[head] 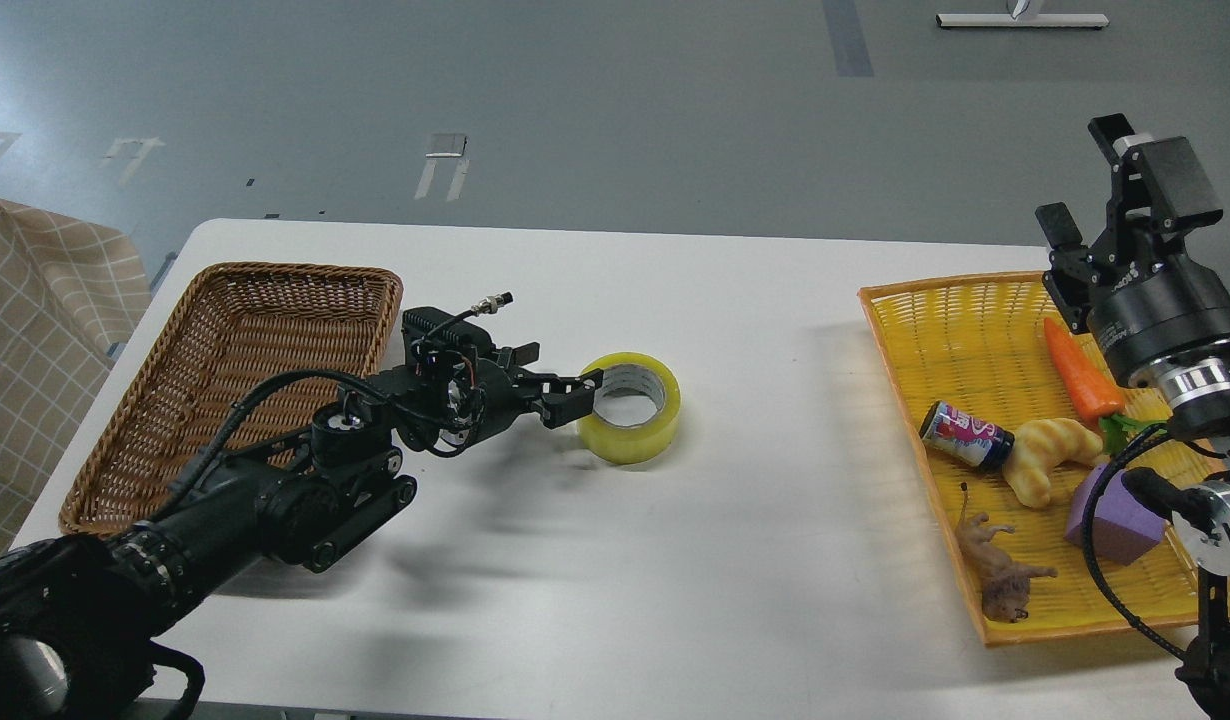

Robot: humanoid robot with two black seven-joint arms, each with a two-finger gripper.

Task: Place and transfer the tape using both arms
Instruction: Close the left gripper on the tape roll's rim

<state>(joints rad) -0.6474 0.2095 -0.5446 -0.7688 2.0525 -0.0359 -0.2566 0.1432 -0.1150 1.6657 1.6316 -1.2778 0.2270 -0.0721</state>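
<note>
A: Fingers on the left gripper (pixel 573 392) first: tips sit at the left rim of the tape (pixel 630 407), one dark tip over the rim edge. Clamped or loose?

B: Cannot tell. They are dark and overlap at this angle, so no gap or grip can be read. Touching or just beside the roll, that's all.

A: Tape location?

B: Flat on the white table (pixel 615 580), hole facing up, grey core visible inside the yellow. Left of centre, between the brown wicker basket (pixel 237 350) and the yellow tray (pixel 975 330), nearer the basket. In neither one.

A: Right gripper (pixel 1085 185)?

B: Raised over the tray's far right side, pointing up and away. Fingers spread wide, nothing between them. Well apart from the tape.

A: Tray contents?

B: Carrot (pixel 1075 370) near the right arm, small can (pixel 965 435) on its side, croissant (pixel 1050 455) touching the can, purple cube (pixel 1115 520) partly behind the arm's cable, toy lion (pixel 1000 575) at the near end.

A: Basket?

B: Left arm (pixel 275 490) crosses its near right corner; I see nothing inside the visible part.
</note>
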